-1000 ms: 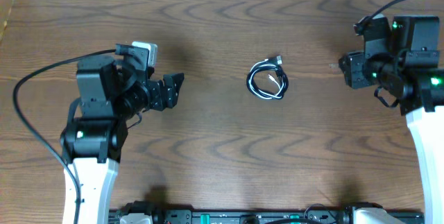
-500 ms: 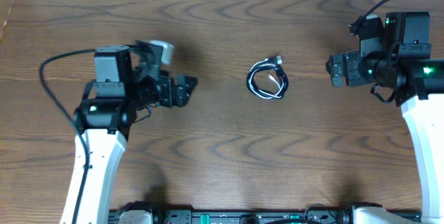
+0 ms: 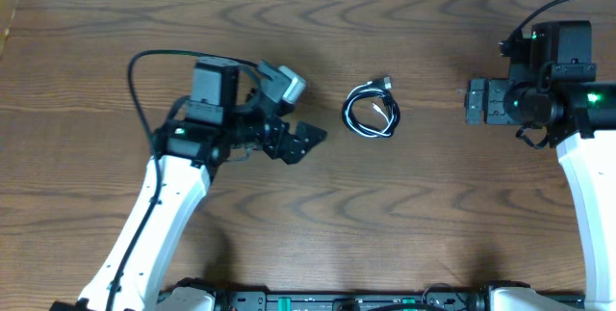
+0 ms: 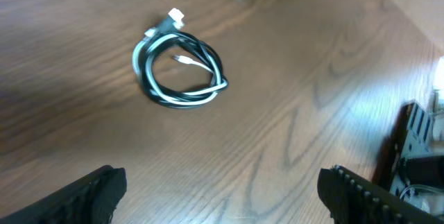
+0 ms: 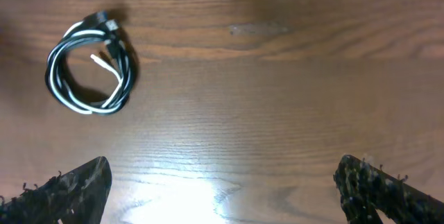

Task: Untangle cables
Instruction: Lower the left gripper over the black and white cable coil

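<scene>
Nothing of the untangling is done yet, as far as I can judge. The cables [image 3: 372, 114] lie as one small coil, black and white cords wound round each other in a loop, with a plug end sticking out at the far edge and a white tip lying inside the ring. No strand has been pulled free and no cord lies apart from the rest. All the work is left: take hold, draw the cords apart, lay them out singly.

My left gripper [image 3: 306, 142] is spread wide and has nothing in it. In its wrist view the two fingers [image 4: 90, 196] show only at the bottom corners, with bare table [image 3: 414, 215] between them. The coil sits ahead of it, off toward the finger at the left edge of that view, near but not touching.

My right gripper [image 3: 474, 102] is also spread wide and empty, its fingers [image 5: 69, 189] at the bottom corners of its own view. The coil is ahead of it too, likewise off toward the left-edge finger, and well apart. From overhead the coil lies between my two grippers, nearer the left one.

I see no box, tray or bin anywhere; the coil rests straight on the wood.

My guess is that the left gripper should go in first, since it is closer. The cords are far thinner than my fingers, so I expect pinching just one strand out of the bundle to be fiddly, and the whole coil may simply slide along when I pull.
</scene>
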`<act>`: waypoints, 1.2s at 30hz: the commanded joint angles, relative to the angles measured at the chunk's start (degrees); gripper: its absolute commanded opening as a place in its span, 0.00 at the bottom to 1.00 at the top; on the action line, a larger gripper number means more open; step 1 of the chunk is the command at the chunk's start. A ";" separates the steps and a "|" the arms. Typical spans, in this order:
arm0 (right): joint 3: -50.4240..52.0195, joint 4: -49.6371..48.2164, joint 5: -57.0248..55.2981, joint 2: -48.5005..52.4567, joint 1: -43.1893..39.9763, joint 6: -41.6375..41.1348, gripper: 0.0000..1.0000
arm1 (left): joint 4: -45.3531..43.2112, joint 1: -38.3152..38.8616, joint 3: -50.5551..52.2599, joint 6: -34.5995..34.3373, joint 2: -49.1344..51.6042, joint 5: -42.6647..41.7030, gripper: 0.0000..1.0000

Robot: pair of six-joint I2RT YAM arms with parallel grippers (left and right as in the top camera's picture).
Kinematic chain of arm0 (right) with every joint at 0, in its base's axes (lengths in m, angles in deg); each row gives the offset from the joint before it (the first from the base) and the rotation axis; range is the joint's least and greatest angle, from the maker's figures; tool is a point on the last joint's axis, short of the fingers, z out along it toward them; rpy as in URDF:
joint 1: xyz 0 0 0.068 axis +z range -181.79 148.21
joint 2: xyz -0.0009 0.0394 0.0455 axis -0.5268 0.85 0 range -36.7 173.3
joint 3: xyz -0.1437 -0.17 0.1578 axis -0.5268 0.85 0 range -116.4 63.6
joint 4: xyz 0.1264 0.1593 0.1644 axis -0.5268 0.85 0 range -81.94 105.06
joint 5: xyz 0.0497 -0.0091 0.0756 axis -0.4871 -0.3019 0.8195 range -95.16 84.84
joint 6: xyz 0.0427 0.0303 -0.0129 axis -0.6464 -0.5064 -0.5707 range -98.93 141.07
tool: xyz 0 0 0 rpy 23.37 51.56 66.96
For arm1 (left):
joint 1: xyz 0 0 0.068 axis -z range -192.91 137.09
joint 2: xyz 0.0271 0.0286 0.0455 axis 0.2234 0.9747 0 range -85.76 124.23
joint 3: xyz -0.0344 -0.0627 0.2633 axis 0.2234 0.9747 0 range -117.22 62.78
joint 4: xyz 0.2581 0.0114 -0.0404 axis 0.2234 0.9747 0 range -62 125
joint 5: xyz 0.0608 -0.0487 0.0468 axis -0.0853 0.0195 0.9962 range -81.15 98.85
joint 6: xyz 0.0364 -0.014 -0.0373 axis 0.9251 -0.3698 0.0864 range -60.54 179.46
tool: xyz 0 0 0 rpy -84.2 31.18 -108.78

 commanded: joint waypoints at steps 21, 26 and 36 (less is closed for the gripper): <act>0.42 2.97 -5.16 0.02 -0.15 -7.67 0.99 | -20.11 18.34 -0.87 -10.01 7.10 21.90 0.98; 1.18 2.89 -7.28 0.02 -0.15 -9.16 0.99 | -22.08 18.99 -0.87 -12.13 9.38 24.22 0.98; 6.08 -0.28 -7.15 0.02 -0.15 -9.16 0.99 | -24.59 18.99 -0.87 -19.71 13.42 28.35 0.98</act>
